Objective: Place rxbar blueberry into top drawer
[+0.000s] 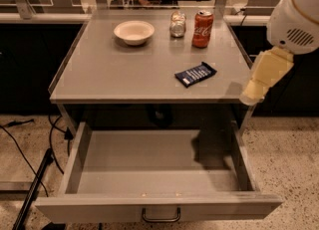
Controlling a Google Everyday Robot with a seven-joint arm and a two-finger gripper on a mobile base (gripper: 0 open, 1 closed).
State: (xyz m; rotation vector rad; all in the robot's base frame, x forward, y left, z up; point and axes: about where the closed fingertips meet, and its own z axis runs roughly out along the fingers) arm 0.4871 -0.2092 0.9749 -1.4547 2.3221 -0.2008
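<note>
The rxbar blueberry (196, 74), a flat rectangular bar in a dark navy wrapper with small white marks, is seen lying slantwise on the smooth grey counter (109, 69), near its front right corner. Farther back, a shallow round cream bowl (133, 31), a small shiny jar (177, 24) and a red soda can (203, 22) are set upright in a row, well apart from the bar. Below the counter's front edge, the top drawer (159, 206) is pulled fully out; its plain grey metal interior holds nothing, and a dark pull handle (161, 217) is fixed to its flat front panel. The cream-coloured claw (251, 94) is held at the counter's right edge, beside the bar; whether it is open or closed cannot be told.
</note>
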